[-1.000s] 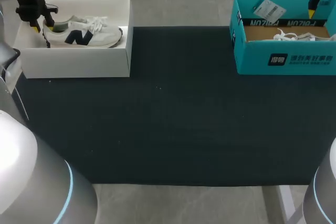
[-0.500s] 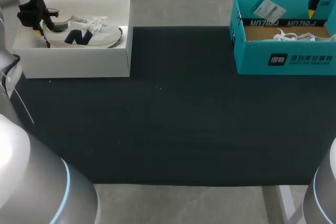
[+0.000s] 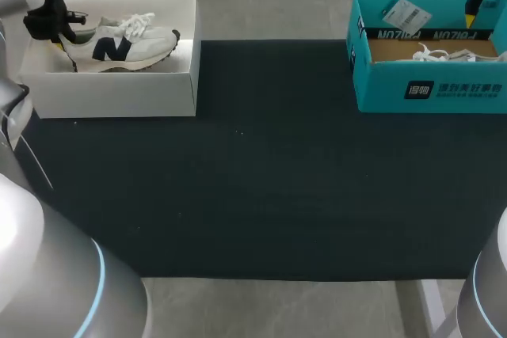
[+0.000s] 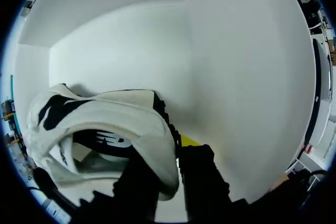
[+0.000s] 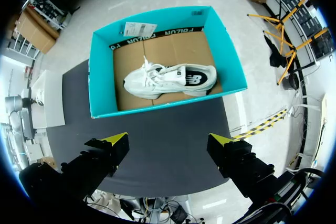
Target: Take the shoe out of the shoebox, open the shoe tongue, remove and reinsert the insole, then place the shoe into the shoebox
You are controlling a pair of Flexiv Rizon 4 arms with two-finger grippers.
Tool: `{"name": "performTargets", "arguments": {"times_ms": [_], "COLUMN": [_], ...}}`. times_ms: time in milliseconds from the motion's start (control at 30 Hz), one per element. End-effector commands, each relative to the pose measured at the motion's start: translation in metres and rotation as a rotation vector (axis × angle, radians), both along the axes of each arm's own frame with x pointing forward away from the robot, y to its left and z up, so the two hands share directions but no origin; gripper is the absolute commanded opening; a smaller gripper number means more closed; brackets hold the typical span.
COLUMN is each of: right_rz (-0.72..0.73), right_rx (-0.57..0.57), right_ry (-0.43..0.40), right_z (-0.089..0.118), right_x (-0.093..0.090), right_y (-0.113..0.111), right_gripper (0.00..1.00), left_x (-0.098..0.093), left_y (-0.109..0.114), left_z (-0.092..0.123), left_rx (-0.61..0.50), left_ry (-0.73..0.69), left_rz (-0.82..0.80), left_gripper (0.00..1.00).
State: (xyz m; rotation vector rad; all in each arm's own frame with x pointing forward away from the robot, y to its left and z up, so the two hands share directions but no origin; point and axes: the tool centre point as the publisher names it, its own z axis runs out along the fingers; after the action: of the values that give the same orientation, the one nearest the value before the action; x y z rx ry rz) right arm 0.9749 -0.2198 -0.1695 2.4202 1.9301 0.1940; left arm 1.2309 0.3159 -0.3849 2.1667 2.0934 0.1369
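A white shoe (image 3: 127, 41) with a dark side logo sits in the white shoebox (image 3: 119, 89) at the table's far left, tilted and raised off the box floor. My left gripper (image 3: 59, 37) is at its heel. In the left wrist view the heel collar of the shoe (image 4: 115, 119) is pinched between the fingers of the left gripper (image 4: 165, 156), one inside and one outside, so it is shut on the shoe. My right gripper (image 5: 168, 141) hangs open, high above the teal box (image 5: 100, 77).
The teal box (image 3: 428, 89) at the far right holds a second white shoe (image 3: 455, 55) and a paper tag. My right gripper (image 3: 474, 13) is over its back right corner. A dark mat (image 3: 261, 172) covers the table between the boxes.
The left fingers have closed on the shoe's heel. The shoe has risen and tilted inside the white box and shifted slightly. The right arm has not moved.
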Motion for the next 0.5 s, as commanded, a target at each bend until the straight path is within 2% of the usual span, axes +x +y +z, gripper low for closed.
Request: {"name": "performTargets", "arguments": {"times_ms": [33,267,500], "right_rz": [0.001,0.001,0.001], "right_rx": [0.002,0.002,0.002], "right_ry": [-0.002,-0.002,-0.002], "right_z": [0.000,0.000,0.000], "right_x": [-0.001,-0.001,-0.001], "right_y": [0.000,0.000,0.000], "right_gripper": [1.00,1.00,1.00], "left_x": [0.005,-0.003,-0.015], "left_y": [0.004,0.002,-0.003], "left_z": [0.017,0.053,0.110], "left_rx": [0.001,-0.012,0.004], "left_ry": [0.240,0.214,0.142], "left_rz": [0.011,0.034,0.104], "left_gripper": [0.00,0.00,0.00]}}
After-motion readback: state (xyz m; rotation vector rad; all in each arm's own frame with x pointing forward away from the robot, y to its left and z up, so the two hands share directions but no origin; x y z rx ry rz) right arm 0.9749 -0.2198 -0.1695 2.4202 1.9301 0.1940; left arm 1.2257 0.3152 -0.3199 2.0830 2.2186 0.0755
